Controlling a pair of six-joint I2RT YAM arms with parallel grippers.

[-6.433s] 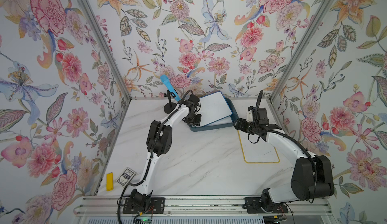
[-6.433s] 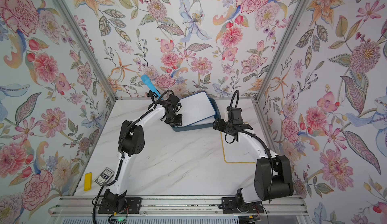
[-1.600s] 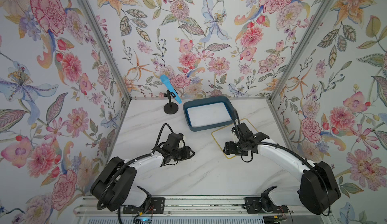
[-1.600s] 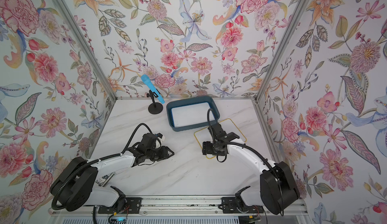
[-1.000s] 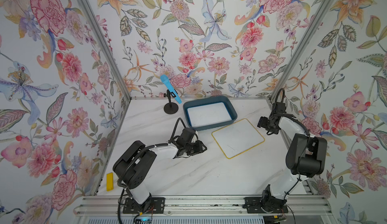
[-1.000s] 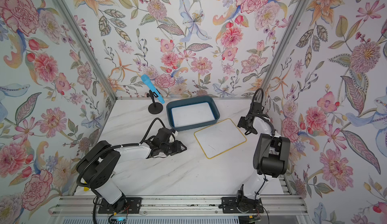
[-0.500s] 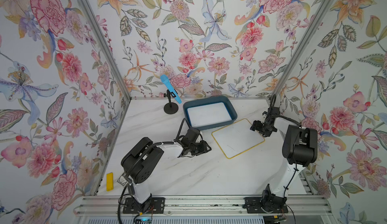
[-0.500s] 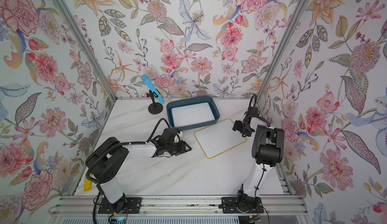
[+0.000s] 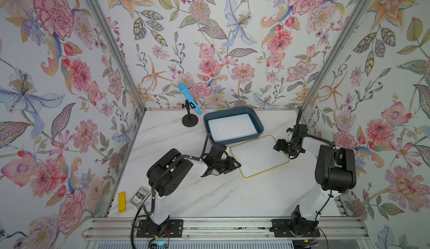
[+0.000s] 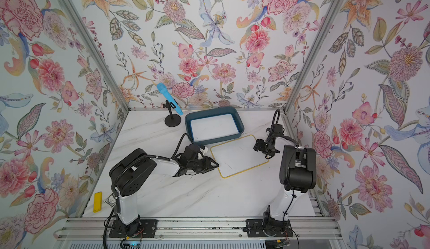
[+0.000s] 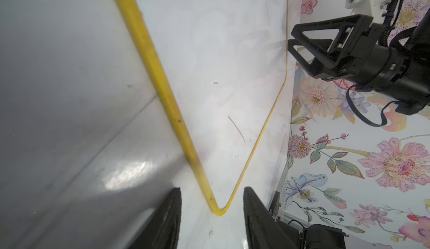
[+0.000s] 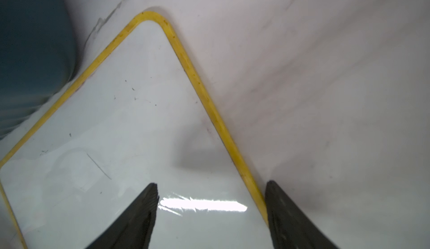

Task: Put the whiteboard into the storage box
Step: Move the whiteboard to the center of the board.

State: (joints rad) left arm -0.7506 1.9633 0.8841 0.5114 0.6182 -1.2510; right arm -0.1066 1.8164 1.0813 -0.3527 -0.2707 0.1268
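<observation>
Jaws spread, the left gripper (image 9: 235, 165) and right gripper (image 9: 278, 145) straddle opposite edges of the whiteboard (image 9: 259, 155), probably to lift it into the storage box (image 9: 229, 111).

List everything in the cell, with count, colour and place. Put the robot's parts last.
storage box: one, dark teal-blue, back centre of the table
boxed whiteboard: one, white, flat inside the storage box
yellow-framed whiteboard: one, white with yellow rim, flat on the table just in front of the box
microphone: one, blue on a black stand, back of the table, left of the box
block: one, yellow, front left edge
card pack: one, dark printed, beside the block
table: one, white marble
walls: three, floral
left gripper: one, black, open at the framed board's near left corner
right gripper: one, black, open over its right edge
</observation>
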